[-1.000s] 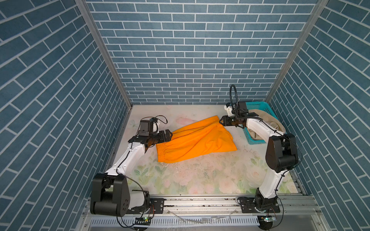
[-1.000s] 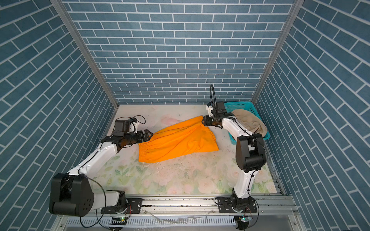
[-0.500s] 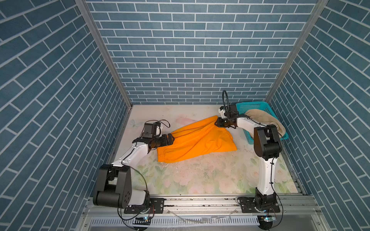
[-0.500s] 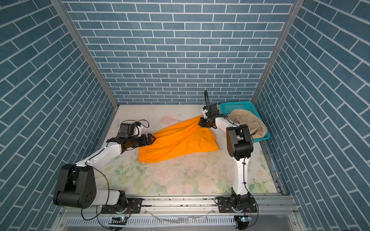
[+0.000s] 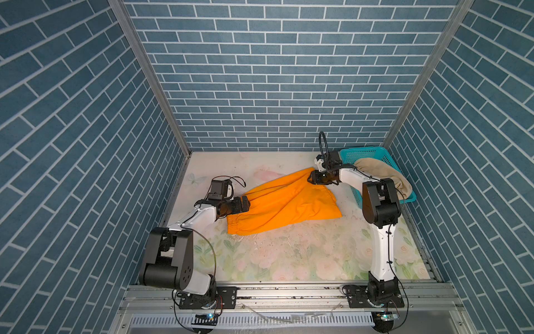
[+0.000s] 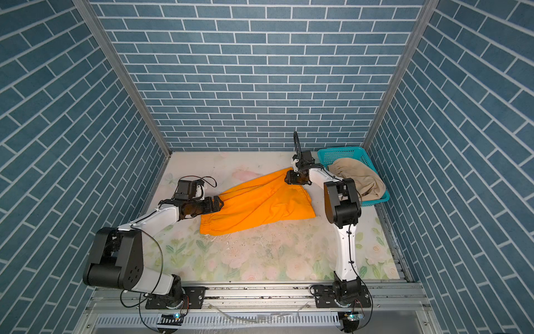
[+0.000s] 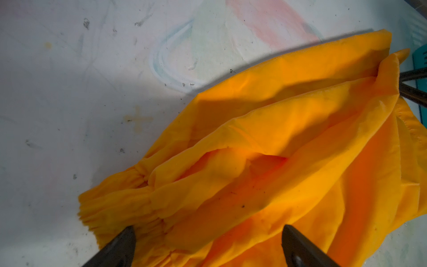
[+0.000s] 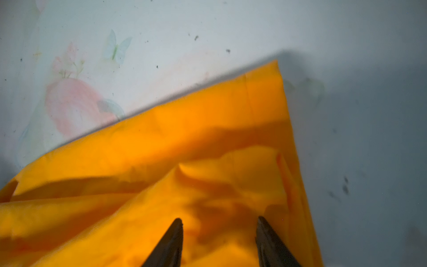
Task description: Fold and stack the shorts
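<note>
both top views give us the table, orange shorts mid-frame, beige shorts in the basket upper right. the wrist views show the left gripper wide open astride the waistband, and the right gripper parted over a hem corner, pinching nothing. a second earlier the right elbow stood farther right.

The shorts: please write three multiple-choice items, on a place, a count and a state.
1. The beige shorts lie: A. in the basket; B. on a hook; C. in a drawer.
2. Shorts in view: A. one; B. two; C. three.
3. The left gripper is: A. shut; B. open; C. out of view.
Key: A, they drape over its rim; B, the orange shorts lie on the table too; B, the left wrist view shows its jaws apart.
</note>
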`<state>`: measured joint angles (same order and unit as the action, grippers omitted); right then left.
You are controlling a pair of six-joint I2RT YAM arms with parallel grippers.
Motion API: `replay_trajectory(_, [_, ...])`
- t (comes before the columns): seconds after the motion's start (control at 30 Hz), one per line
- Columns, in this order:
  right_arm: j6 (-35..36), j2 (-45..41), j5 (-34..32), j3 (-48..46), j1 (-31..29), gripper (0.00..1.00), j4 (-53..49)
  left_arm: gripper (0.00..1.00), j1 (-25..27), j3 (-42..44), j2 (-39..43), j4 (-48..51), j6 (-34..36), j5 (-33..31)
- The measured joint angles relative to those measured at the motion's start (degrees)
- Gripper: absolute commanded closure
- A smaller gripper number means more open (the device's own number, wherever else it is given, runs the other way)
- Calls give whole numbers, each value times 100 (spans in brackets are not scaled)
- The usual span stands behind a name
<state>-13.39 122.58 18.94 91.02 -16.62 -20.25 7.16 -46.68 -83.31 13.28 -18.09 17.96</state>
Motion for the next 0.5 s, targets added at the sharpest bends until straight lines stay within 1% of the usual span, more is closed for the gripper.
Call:
replay_trajectory(0.13, [-28,-1366,-184,-1003,138,32,-199,0,0,-367,391,551,-28,-105])
replay_trajectory(0.2, [-81,-2188,-284,-1624,271,29,-214,0,0,-511,627,820,-72,-120])
replay_trajectory(0.3, [-190,-3193,-365,-2605,463,27,-225,0,0,-481,942,1185,-162,-96])
replay_trajectory(0.4, [-407,-3921,-293,-3670,669,24,-87,0,0,-256,1193,1429,-260,-48])
replay_trajectory(0.5, [-713,-4391,-267,-4570,721,24,59,0,-2,68,1403,1554,-387,96])
